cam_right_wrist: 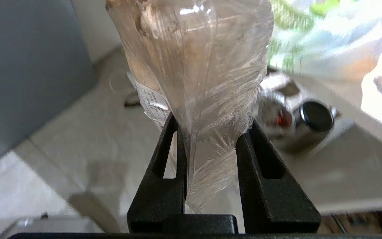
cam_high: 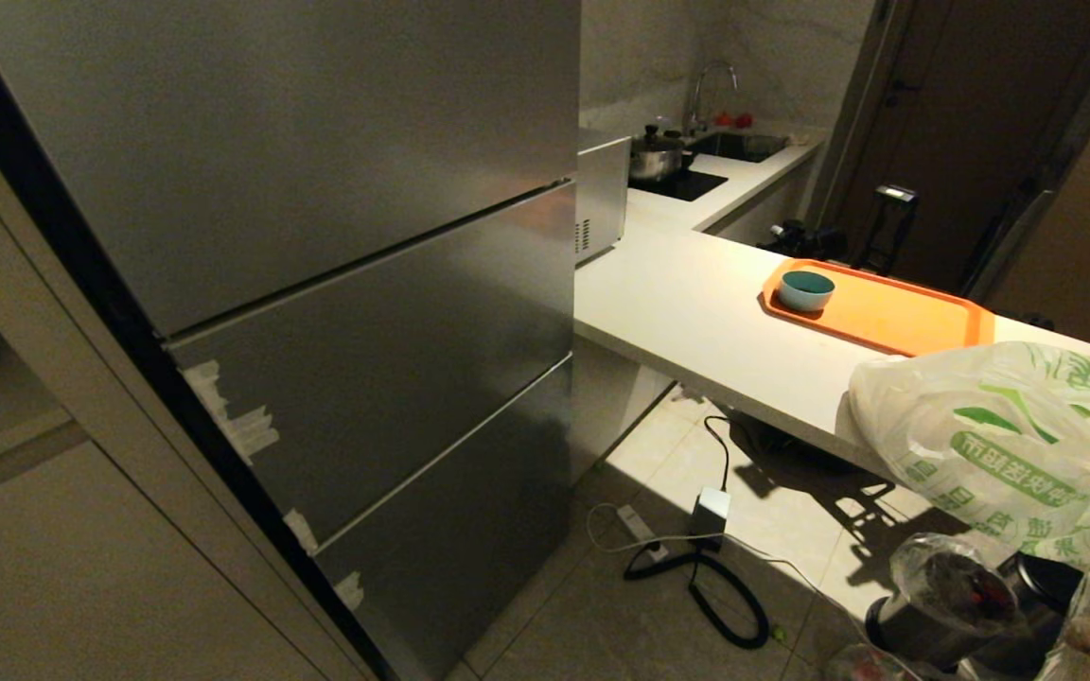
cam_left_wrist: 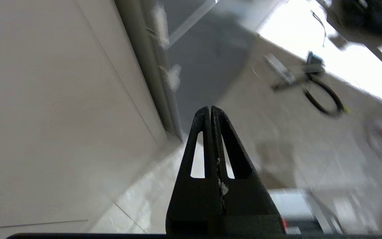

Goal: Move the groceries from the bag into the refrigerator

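The refrigerator (cam_high: 318, 236) fills the left of the head view, a tall grey-steel unit with all its stacked doors closed and pale tape scraps on its left edge. The bag (cam_high: 1009, 445), white with green characters, lies on the white counter's near end at the right. My right gripper (cam_right_wrist: 212, 121) is shut on the gathered neck of a clear plastic pack (cam_right_wrist: 194, 49) of pale beige lumps, held low beside the bag (cam_right_wrist: 327, 43). My left gripper (cam_left_wrist: 210, 108) is shut and empty, well above the floor in front of the pale cabinet left of the refrigerator.
An orange tray (cam_high: 895, 312) with a teal bowl (cam_high: 805, 289) sits on the counter (cam_high: 677, 322). A white adapter (cam_high: 711, 511) and black cable (cam_high: 725, 596) lie on the floor. A clear-wrapped dark item (cam_high: 952, 591) and a dark round object (cam_high: 1042, 577) are at the lower right. A silver vented box (cam_high: 600, 199) stands beside the refrigerator.
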You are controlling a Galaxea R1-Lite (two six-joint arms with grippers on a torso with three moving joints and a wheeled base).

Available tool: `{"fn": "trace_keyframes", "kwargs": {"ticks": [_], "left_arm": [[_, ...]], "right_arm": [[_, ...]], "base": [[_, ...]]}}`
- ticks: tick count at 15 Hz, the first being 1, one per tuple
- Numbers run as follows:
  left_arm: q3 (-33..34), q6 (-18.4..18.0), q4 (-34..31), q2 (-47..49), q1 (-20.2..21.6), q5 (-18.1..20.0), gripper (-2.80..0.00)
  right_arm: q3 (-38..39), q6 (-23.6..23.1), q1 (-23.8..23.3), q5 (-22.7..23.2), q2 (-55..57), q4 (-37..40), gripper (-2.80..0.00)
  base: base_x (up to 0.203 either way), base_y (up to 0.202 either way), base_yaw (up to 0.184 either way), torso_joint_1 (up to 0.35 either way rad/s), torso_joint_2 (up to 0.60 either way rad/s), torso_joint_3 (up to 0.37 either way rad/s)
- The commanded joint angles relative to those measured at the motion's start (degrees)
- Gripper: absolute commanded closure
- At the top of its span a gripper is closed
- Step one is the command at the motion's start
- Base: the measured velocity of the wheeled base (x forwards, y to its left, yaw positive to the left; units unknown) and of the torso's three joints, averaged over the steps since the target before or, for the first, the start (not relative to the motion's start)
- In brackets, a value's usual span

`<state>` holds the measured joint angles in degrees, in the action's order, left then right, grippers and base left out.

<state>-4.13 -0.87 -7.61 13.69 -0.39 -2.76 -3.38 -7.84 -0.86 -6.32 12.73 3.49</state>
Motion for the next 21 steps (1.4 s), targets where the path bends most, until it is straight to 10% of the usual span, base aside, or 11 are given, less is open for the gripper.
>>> {"fn": "trace_keyframes", "kwargs": {"ticks": [1, 5, 21], "left_arm": [[0.2, -0.5, -0.2, -7.7, 1.1, 0.9, 0.0], [3.4, -5.2, 5.5, -13.7, 0.6, 4.7, 0.0], [4.1, -2.8, 7.6, -13.6, 0.5, 4.3, 0.0]], "right_arm": [[0.0, -0.2, -0.1, 0.3, -4.8, 0.1, 0.0], [2.7, 1.9, 0.7, 7.6, -12.7, -1.9, 0.0], [3.4, 3.5, 0.8, 7.9, -12.6, -3.4, 0.0]], "base": [[0.0, 0.0, 0.0, 0.0, 0.0, 0.0], [0.0, 0.0, 0.0, 0.0, 0.0, 0.0], [0.0, 0.0, 0.0, -0.033, 0.08, 0.039]]}}
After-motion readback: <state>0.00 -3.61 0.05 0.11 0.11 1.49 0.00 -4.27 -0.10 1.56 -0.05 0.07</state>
